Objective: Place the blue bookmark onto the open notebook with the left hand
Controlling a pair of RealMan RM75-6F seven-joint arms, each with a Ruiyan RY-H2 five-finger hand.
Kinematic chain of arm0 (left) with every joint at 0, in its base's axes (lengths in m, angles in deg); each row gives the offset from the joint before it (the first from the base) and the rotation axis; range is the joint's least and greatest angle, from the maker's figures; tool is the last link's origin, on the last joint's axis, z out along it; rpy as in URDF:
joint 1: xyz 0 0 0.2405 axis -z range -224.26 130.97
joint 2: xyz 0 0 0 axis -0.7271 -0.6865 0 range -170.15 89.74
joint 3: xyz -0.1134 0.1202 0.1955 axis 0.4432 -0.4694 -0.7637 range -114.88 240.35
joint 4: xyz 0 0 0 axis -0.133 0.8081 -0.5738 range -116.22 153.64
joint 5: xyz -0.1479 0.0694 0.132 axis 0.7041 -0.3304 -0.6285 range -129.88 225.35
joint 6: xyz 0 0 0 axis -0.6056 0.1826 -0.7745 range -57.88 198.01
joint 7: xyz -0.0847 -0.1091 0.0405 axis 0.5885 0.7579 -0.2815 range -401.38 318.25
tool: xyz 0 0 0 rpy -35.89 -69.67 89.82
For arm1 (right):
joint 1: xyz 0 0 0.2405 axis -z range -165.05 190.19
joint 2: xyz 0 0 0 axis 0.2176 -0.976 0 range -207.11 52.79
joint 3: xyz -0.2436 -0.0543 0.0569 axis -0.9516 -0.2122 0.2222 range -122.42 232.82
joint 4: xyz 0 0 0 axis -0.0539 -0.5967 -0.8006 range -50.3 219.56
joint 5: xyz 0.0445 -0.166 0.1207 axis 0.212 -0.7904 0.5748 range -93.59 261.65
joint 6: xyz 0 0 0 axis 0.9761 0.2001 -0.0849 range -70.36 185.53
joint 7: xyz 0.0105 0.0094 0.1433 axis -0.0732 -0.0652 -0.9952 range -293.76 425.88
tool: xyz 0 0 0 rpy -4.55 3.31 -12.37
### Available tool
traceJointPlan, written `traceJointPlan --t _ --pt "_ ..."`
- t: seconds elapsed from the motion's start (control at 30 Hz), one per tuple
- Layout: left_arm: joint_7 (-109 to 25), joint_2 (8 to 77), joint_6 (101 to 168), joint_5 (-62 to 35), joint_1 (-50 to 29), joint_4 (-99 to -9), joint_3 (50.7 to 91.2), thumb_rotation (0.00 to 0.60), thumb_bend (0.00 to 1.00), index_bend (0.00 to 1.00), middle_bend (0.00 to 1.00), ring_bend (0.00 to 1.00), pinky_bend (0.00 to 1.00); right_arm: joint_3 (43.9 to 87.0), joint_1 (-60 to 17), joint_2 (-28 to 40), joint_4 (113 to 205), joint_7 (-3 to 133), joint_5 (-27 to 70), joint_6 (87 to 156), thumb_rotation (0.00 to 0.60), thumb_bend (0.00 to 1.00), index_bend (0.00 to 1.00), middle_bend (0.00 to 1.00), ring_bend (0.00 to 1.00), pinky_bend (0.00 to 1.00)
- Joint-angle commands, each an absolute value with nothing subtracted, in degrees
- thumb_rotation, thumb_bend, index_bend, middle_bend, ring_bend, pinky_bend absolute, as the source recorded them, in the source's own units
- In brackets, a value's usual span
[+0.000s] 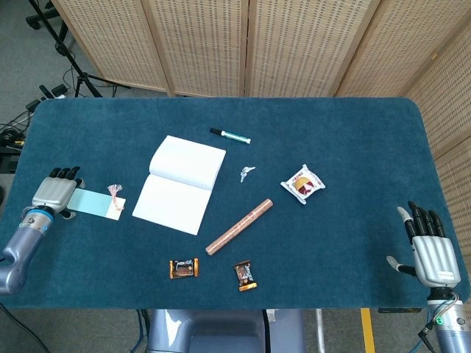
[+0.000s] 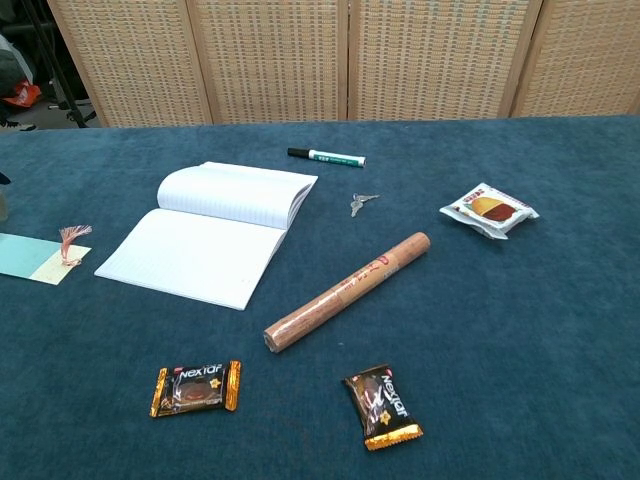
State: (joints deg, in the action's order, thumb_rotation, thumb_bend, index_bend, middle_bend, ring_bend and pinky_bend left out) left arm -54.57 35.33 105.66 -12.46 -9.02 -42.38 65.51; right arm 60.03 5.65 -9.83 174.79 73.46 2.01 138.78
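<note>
A light blue bookmark (image 1: 98, 203) with a pink tassel lies flat on the blue table, left of the open notebook (image 1: 181, 183); the chest view shows its right end (image 2: 38, 259) and the notebook (image 2: 207, 233). My left hand (image 1: 55, 192) is at the bookmark's left end and covers that end, fingers stretched forward; I cannot tell whether it touches the card. My right hand (image 1: 431, 248) is at the table's front right corner, fingers spread, holding nothing.
A marker (image 1: 229, 135) lies behind the notebook, small keys (image 1: 246, 173) to its right. A brown roll (image 1: 239, 226), a snack packet (image 1: 302, 184) and two chocolate bars (image 1: 184, 268) (image 1: 246, 276) lie on the table (image 1: 346, 140). Wicker screens stand behind.
</note>
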Motion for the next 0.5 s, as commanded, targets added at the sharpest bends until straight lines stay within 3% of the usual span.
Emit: traceJointPlan --t 0.03,0.5 --pt "-54.8 35.8 105.5 -12.5 -8.8 -42.0 65.4 0.600 0.17 0.31 0.00 0.00 0.00 60.0 5.6 -9.8 174.8 73.4 2.0 138.8 0.600 0.17 0.00 0.00 0.00 0.01" --pt "-57.5 39.3 107.1 -15.1 -7.9 -38.1 64.6 0.600 0.18 0.31 0.00 0.00 0.00 60.4 5.6 -9.5 174.3 73.7 2.7 138.8 0.600 0.18 0.00 0.00 0.00 0.01"
